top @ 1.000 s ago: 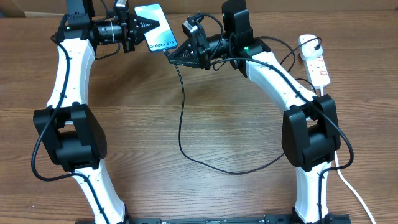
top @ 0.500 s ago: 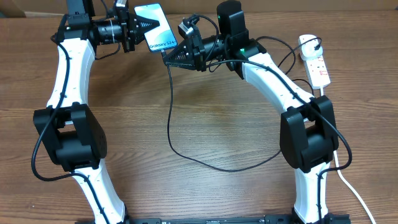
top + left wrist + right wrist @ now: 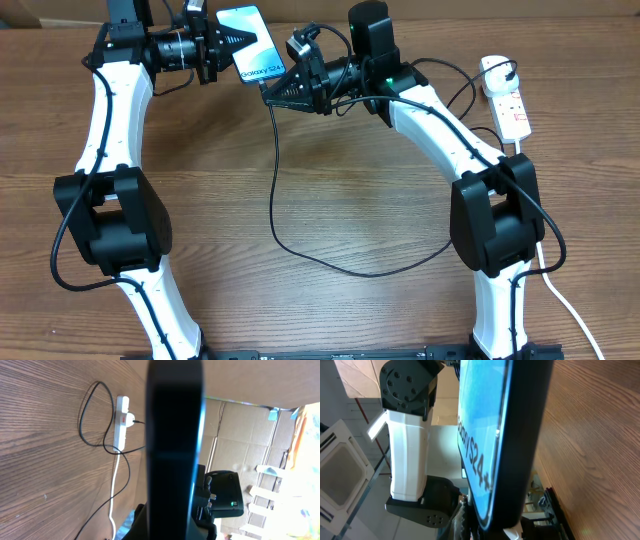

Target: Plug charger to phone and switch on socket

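Observation:
The phone (image 3: pixel 256 24) is held off the table at the back, screen up, with my left gripper (image 3: pixel 238 43) shut on its side. In the left wrist view the phone (image 3: pixel 172 435) shows edge-on as a dark bar running out from the left gripper (image 3: pixel 172 522). My right gripper (image 3: pixel 269 92) is shut on the charger's tip, pressed against the phone's "Galaxy S24+" end. The connector itself is hidden. The charger's black cable (image 3: pixel 272 190) hangs down, loops over the table and runs to the white socket (image 3: pixel 508 100). The right wrist view is crossed by the phone (image 3: pixel 480 425).
The socket (image 3: pixel 120 425) lies at the back right of the wooden table (image 3: pixel 380 180), its thick white cord trailing down the right edge. Both arm bases stand at the front. Cardboard boxes (image 3: pixel 240 425) stand beyond the table.
My right gripper has moved slightly left at the phone's end, dragging the cable's loop leftward. It has held still for the last half second. The left arm has not moved.

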